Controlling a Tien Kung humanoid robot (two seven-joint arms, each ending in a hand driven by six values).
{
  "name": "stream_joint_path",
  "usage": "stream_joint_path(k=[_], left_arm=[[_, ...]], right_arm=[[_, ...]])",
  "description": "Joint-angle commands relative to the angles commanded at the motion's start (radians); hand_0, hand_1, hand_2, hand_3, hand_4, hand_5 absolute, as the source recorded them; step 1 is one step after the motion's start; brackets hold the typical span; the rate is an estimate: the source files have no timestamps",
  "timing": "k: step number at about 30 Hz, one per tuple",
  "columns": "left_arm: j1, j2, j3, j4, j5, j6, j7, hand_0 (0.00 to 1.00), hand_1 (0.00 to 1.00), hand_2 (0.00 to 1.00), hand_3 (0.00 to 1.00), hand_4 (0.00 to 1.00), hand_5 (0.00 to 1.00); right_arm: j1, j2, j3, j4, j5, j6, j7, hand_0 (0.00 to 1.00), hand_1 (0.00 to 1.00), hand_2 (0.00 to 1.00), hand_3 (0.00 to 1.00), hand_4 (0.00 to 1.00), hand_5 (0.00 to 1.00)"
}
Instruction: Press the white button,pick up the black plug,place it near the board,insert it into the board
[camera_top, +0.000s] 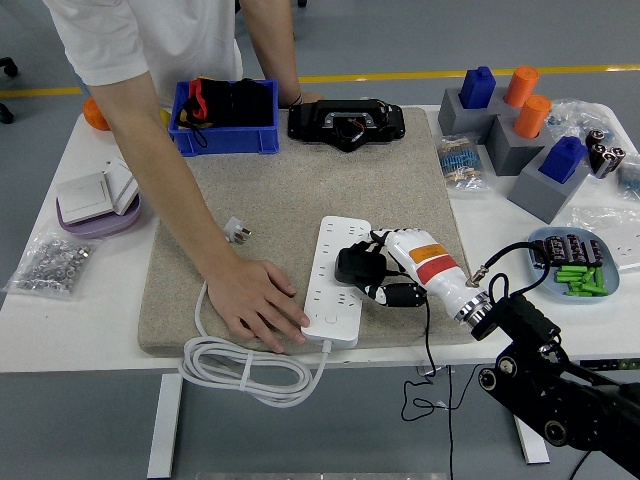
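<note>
Robot hand (385, 272) grasping black plug (355, 264), plug held against white board (335, 281), person's hand (258, 303) steadying board

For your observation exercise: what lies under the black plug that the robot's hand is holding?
The white power strip, lying on the grey mat, is under the black plug gripped by the right hand. The plug covers the sockets beneath it, so its pins cannot be seen.
</note>
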Motion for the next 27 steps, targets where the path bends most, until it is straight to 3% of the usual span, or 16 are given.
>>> stream_joint_path(k=[2,3,8,9,14,15,27], left_arm=[[0.0,0.0,-0.001,0.0,0.001,0.0,0.001,0.771,0.71,0.667,0.734,0.657,0.554],[0.0,0.0,-0.001,0.0,0.001,0.0,0.001,0.771,0.71,0.667,0.734,0.657,0.554],[0.0,0.0,-0.001,0.0,0.0,0.0,0.001,0.771,0.71,0.667,0.734,0.657,0.554],[0.0,0.0,0.0,0.0,0.0,0.0,0.001,0.771,0.712,0.668,0.734,0.657,0.553],[0.0,0.0,-0.001,0.0,0.001,0.0,0.001,0.771,0.712,0.668,0.734,0.657,0.553],[0.0,0.0,-0.001,0.0,0.001,0.0,0.001,0.771,0.709,0.667,0.734,0.658,0.554],[-0.001,0.0,-0.002,0.0,0.002,-0.001,0.001,0.771,0.711,0.668,0.734,0.657,0.551]], right_arm=[[0.0,0.0,0.001,0.0,0.0,-0.002,0.002,0.326,0.274,0.379,0.53,0.67,0.002],[0.0,0.0,0.002,0.0,0.001,-0.002,0.003,0.442,0.44,0.491,0.58,0.725,0.002],[0.0,0.0,0.001,0.002,0.004,0.0,0.0,0.442,0.44,0.491,0.58,0.725,0.002],[0.0,0.0,0.001,0.003,0.005,0.002,-0.001,0.488,0.517,0.541,0.6,0.787,0.002],[-0.001,0.0,0.0,0.007,0.018,0.016,-0.009,0.488,0.517,0.541,0.6,0.787,0.002],[-0.001,-0.001,-0.001,0.007,0.021,0.019,-0.01,0.612,0.636,0.622,0.659,0.9,0.049],[0.001,-0.002,-0.006,0.007,0.02,0.032,-0.02,0.676,0.705,0.68,0.694,0.956,0.109]])
